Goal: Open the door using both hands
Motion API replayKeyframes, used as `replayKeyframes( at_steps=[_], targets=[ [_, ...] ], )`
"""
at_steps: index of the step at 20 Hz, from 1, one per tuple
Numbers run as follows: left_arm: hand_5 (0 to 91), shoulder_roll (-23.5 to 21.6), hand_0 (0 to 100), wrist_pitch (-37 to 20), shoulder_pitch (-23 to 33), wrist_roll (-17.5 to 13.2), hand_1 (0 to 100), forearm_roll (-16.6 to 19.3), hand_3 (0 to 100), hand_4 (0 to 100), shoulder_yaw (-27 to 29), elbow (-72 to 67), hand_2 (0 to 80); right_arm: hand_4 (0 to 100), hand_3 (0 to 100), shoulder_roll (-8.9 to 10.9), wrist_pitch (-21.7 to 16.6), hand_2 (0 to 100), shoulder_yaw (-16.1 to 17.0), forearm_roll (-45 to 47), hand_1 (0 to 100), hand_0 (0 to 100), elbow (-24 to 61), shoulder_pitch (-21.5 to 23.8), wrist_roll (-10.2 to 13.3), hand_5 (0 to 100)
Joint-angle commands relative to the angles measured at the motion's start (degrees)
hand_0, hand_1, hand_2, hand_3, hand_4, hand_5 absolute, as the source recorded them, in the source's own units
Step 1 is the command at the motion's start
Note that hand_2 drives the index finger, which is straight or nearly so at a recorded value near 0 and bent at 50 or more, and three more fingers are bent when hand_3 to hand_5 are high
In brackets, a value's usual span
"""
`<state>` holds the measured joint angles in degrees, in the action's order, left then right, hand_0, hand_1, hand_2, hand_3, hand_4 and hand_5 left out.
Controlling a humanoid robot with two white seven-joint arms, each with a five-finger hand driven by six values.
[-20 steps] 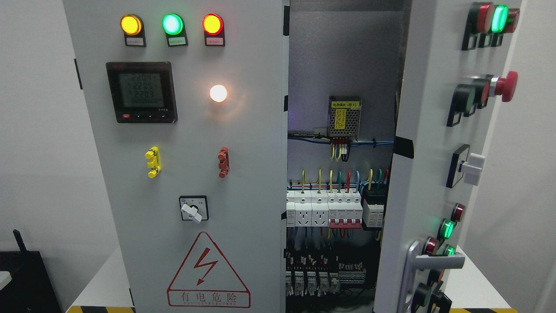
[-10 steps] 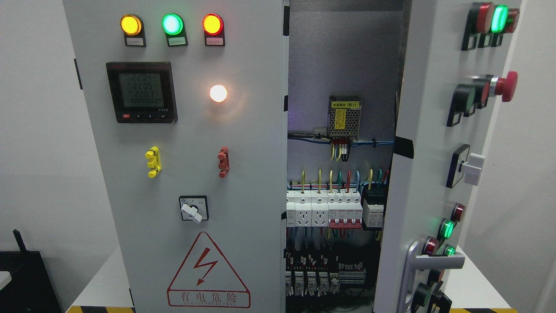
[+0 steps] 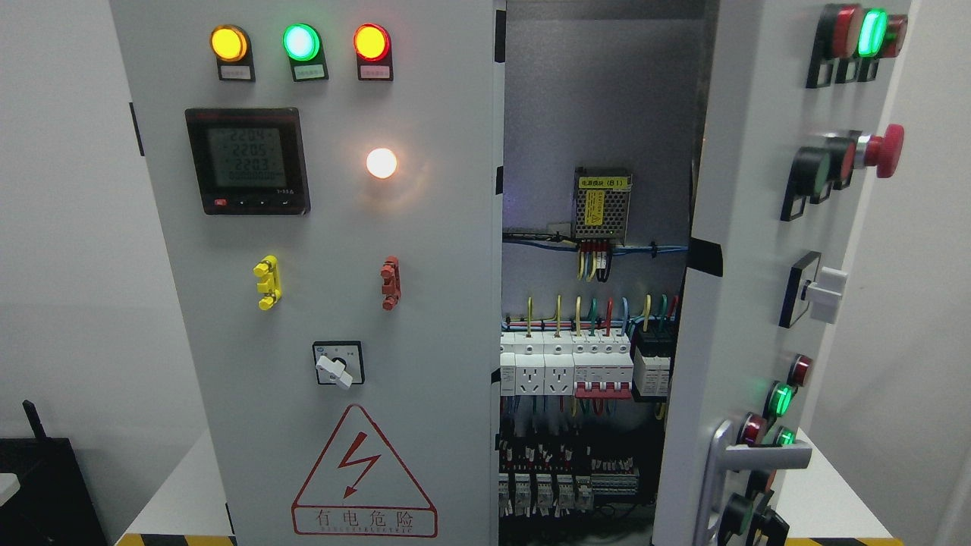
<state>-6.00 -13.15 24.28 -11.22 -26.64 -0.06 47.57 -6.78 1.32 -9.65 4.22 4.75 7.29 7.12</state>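
Right door (image 3: 747,227): swung open at 3 o'clock, silver handle (image 3: 751,459) at 5 o'clock.
Left door (image 3: 318,303): shut, three lamps (image 3: 300,42) at 11 o'clock, one meter (image 3: 247,161).
Hands: neither visible, finger state unknowable.

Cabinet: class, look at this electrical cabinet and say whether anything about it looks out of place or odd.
The right door stands swung open, so the breakers and wiring inside are exposed while the lamps on the left door are lit. Nothing looks damaged or spilled. No hand shows.
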Motion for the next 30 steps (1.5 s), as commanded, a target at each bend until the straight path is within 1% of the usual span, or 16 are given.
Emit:
replayKeyframes(
  at_steps=[1,3,4,5,7,8,9,11,14,15,16,20,22,24,29,30],
  targets=[
    [0.0,-25.7,12,-2.8,9.5,0.1,39,-23.0,0,0,11.0,47.6,0.0,0,0,0.01,0.0,0,0.0,0.0,39,12,0.0,0.0,0.0,0],
    [0.0,-34.7,12,-3.8,9.6,0.1,39,-32.5,0,0,12.6,48.2,0.0,0,0,0.01,0.0,0,0.0,0.0,39,12,0.0,0.0,0.0,0],
    [0.0,-38.3,12,-3.8,9.8,-0.6,39,-36.3,0,0,14.3,49.0,0.0,0,0,-0.08,0.0,0,0.0,0.0,39,12,0.0,0.0,0.0,0],
    [0.0,-41.0,12,-3.8,10.5,-2.4,39,-39.3,0,0,16.3,49.5,0.0,0,0,-0.08,0.0,0,0.0,0.0,39,12,0.0,0.0,0.0,0],
    [0.0,-45.8,12,-3.7,12.0,-7.9,39,-44.9,0,0,21.7,49.8,0.0,0,0,0.01,0.0,0,0.0,0.0,39,12,0.0,0.0,0.0,0],
    [0.0,-47.9,12,-3.7,12.8,-10.1,39,-47.7,0,0,24.1,50.2,0.0,0,0,0.01,0.0,0,0.0,0.0,39,12,0.0,0.0,0.0,0],
    [0.0,-50.1,12,-3.6,13.7,-12.4,39,-51.3,0,0,26.7,50.5,0.0,0,0,0.01,0.0,0,0.0,0.0,39,12,0.0,0.0,0.0,0],
    [0.0,-52.9,12,-3.6,14.9,-15.8,39,-55.1,0,0,30.4,50.4,0.0,0,0,0.01,0.0,0,0.1,0.0,39,12,0.0,0.0,0.0,0],
    [0.0,-58.3,12,-3.4,16.1,-21.1,39,-61.8,0,0,34.7,49.7,0.0,0,0,0.01,0.0,0,0.0,0.0,39,12,0.0,0.0,0.0,0],
    [0.0,-60.1,12,-3.4,16.1,-22.8,39,-63.2,0,0,35.2,49.5,0.0,0,0,-0.08,0.0,0,0.0,0.0,39,12,0.0,0.0,0.0,0],
    [0.0,-61.2,12,-3.4,16.1,-24.0,39,-63.4,0,0,35.7,49.0,0.0,0,0,-0.08,0.0,0,0.0,0.0,39,12,0.0,0.0,0.0,0],
    [0.0,-64.6,12,-3.3,15.9,-25.9,39,-63.2,0,0,37.8,48.6,0.0,0,0,0.01,0.0,0,0.1,0.0,39,12,0.0,0.0,0.0,0],
    [0.0,-66.4,12,-3.3,15.8,-28.0,39,-63.4,0,0,37.8,48.6,0.0,0,0,0.01,0.0,0,0.0,0.0,39,12,0.0,0.0,0.0,0],
    [0.0,-68.3,12,-3.3,15.6,-29.3,39,-63.6,0,0,37.8,48.8,0.0,0,0,-0.08,0.0,0,0.0,0.0,39,12,0.0,0.0,0.0,0],
    [0.0,-71.1,12,-3.3,15.0,-29.4,39,-63.8,0,0,37.2,49.1,0.0,0,0,-0.08,0.0,0,0.0,0.0,39,12,0.0,0.0,0.0,0],
    [0.0,-72.6,12,-3.2,14.7,-29.4,39,-63.9,0,0,36.7,49.1,0.0,0,0,0.01,0.0,0,0.1,0.0,39,12,0.0,0.0,0.0,0]
  ],
)
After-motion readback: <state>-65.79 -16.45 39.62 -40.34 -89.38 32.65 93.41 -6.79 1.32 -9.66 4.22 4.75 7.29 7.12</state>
